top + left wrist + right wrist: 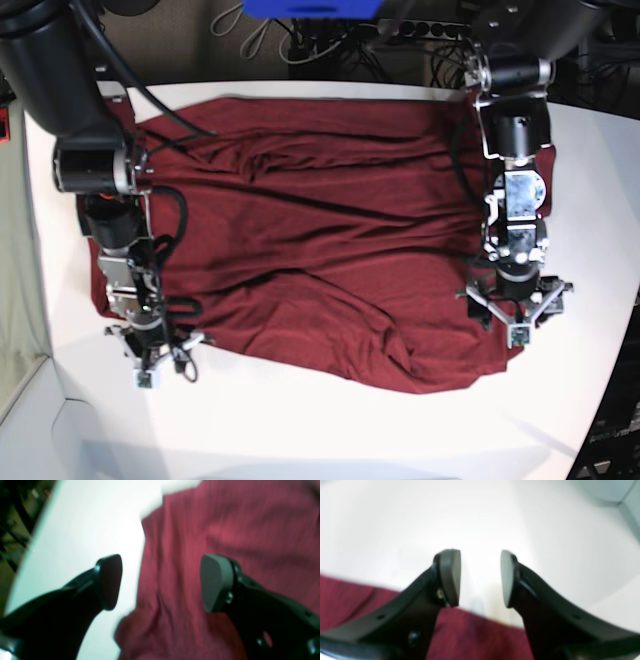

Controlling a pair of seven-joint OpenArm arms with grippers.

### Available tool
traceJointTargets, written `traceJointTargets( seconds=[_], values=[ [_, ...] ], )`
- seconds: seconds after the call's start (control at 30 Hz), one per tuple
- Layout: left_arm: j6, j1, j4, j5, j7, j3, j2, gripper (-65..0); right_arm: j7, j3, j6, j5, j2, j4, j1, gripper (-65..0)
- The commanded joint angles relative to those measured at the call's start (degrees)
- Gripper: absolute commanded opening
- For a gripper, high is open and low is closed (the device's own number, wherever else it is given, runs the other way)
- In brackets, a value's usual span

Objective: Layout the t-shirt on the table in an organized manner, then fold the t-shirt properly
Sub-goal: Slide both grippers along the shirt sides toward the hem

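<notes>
Plain maroon t-shirt [310,230] (no legible print) across white table [330,430]

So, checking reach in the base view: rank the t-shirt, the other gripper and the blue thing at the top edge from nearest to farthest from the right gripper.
1. t-shirt, its hem beside the right gripper.
2. left gripper, across the cloth.
3. blue thing, at the top edge, behind the table.

No readable text, labels or numbers anywhere.
</notes>
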Motion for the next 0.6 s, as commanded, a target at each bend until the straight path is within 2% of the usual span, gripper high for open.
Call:
traceJointTargets(
  seconds=[0.0, 0.17, 0.3, 0.47, 0.57],
  values=[
    [0.4, -0.3, 2.8, 0.2, -0.9, 0.0, -0.4, -17.9, 1.2, -0.9, 1.2, 0.2, -0.6, 1.0, 2.5, -41.8],
    [0.4, 5.1, 8.3, 0.5, -0.7, 0.1, -0.4, -17.9, 0.5, -6.6, 1.2, 0.2, -2.8, 1.0, 2.1, -41.8],
    [0.3, 8.9, 8.3, 0.3, -0.7, 0.1, -0.4, -17.9, 0.8, -6.4, 1.2, 0.3, -3.5, 1.5, 0.2, -41.8],
    [0.3, 10.4, 8.3, 0.3, -0.8, 0.1, -0.4, -17.9, 0.3, -6.4, 1.1, 0.5, -0.4, 13.8, -6.2, -41.9],
    [0.3, 10.5, 8.3, 0.4, -0.7, 0.1, -0.4, -17.9, 0.2, -6.3, 1.1, 0.5, 3.0, 26.3, -14.5, -41.9]
  ],
)
